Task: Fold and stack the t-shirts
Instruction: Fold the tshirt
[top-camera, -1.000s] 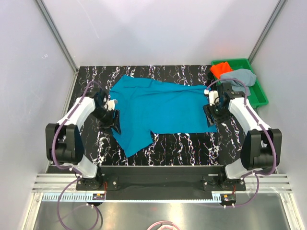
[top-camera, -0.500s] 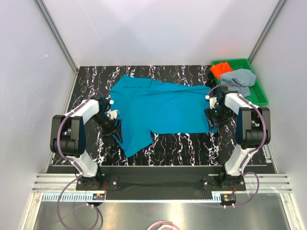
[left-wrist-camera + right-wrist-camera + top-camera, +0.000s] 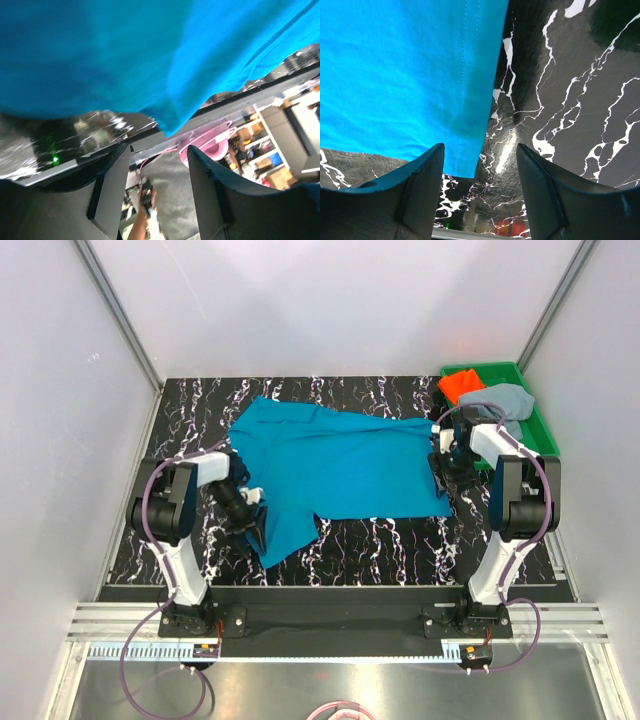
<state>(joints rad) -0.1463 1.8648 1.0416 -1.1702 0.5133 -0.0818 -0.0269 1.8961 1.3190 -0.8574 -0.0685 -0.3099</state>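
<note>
A teal-blue t-shirt (image 3: 330, 465) lies spread on the black marbled table (image 3: 380, 540). My left gripper (image 3: 257, 531) is open beside the shirt's lower left flap. In the left wrist view the shirt (image 3: 125, 50) fills the top, and nothing sits between the fingers (image 3: 111, 192). My right gripper (image 3: 445, 475) is open at the shirt's right hem. In the right wrist view the hem corner (image 3: 465, 160) lies just below, nearer the left finger (image 3: 422, 192). An orange-red t-shirt (image 3: 460, 385) and a grey-blue t-shirt (image 3: 505, 400) lie bunched in the tray.
A green plastic tray (image 3: 543, 432) stands at the table's back right corner, just behind my right arm. White walls close in both sides and the back. A black rail with the arm bases runs along the near edge.
My left gripper has slid toward the near edge along the shirt's left side to its lower flap, the elbow swinging in. My right arm's elbow has pulled in; its gripper stays by the right hem.
</note>
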